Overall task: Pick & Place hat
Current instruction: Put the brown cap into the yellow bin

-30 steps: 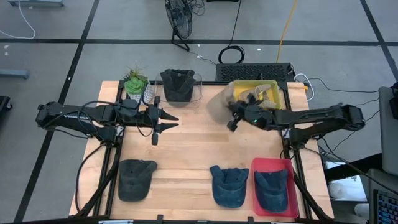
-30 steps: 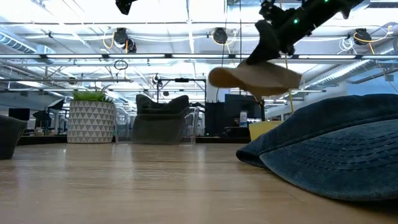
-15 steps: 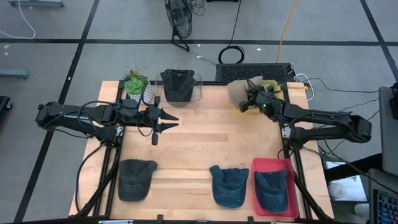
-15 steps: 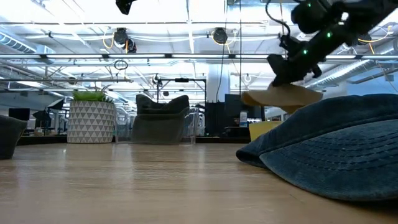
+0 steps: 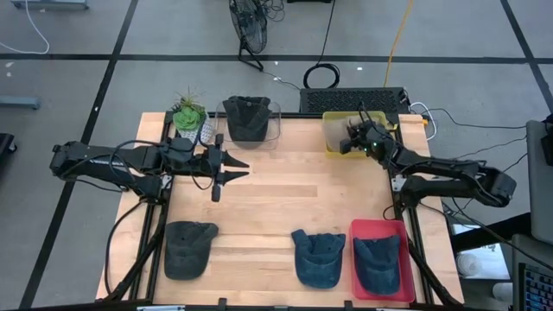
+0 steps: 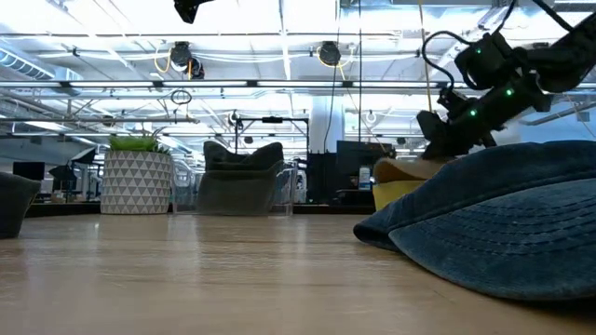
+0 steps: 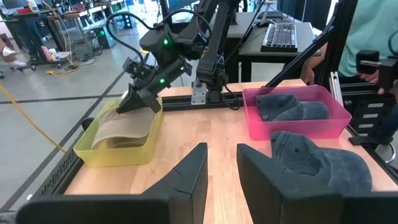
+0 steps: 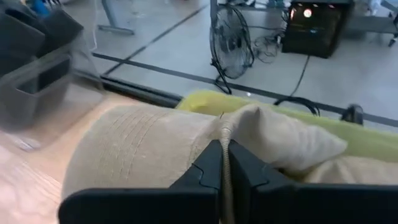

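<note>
Jaws of right gripper (image 5: 348,143) pinched shut on tan hat (image 5: 335,132), w/ hat down in yellow bin (image 5: 329,152). Left gripper (image 5: 241,168) hovers mid-table, jaws apart, holding nothing.

Grey floor (image 5: 86,52), floor fan (image 5: 251,26), ceiling lights (image 6: 182,60)

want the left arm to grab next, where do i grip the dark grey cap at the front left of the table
Take the dark grey cap by its crown, coming straight down from above. It lies flat on the table, apart from the other hats. The left gripper hangs open over the table's middle.
</note>
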Robot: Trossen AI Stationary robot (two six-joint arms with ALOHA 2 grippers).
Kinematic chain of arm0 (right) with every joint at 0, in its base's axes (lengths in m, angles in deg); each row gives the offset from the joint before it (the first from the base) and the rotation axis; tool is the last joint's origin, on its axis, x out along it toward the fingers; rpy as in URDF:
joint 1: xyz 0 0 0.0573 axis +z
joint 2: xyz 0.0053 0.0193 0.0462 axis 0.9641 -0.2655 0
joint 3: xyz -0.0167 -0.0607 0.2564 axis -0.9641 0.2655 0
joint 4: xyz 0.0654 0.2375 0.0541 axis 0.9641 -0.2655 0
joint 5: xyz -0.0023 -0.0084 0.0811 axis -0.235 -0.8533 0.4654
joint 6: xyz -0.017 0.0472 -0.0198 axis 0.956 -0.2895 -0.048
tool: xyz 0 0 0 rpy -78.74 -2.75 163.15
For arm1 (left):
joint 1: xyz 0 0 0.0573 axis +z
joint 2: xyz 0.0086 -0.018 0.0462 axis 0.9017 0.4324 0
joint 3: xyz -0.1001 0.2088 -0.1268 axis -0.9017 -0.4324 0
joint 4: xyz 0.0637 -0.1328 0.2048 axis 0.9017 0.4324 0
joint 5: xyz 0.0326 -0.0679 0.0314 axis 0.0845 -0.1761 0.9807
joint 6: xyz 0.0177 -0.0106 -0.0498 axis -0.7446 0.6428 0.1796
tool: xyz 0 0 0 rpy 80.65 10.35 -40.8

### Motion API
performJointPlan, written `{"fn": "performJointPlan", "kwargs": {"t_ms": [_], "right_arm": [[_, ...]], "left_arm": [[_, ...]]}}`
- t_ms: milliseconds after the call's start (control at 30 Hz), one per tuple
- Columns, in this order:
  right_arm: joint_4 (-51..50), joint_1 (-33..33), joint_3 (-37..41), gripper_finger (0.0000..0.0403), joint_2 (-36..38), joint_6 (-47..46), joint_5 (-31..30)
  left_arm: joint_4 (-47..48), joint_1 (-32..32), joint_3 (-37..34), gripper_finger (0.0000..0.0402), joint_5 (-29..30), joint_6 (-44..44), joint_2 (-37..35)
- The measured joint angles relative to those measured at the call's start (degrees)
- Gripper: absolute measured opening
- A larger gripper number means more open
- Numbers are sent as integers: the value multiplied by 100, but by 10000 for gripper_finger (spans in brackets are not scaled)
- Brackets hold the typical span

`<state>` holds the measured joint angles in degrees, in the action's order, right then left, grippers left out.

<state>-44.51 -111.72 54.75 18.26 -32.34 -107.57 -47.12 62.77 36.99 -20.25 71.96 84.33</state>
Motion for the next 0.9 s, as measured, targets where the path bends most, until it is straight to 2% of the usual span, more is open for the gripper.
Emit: {"fn": "performJointPlan", "kwargs": {"t_ms": [400,667,900], "right_arm": [[484,-112,84,0,0,198,-94],[370,-131,84,0,0,320,-180],[549,-159,84,0,0,828,-180]], "left_arm": [[0,0,0,97,4,-4,111],[-42,0,2,97,7,-4,103],[-37,0,2,97,7,-4,103]]}}
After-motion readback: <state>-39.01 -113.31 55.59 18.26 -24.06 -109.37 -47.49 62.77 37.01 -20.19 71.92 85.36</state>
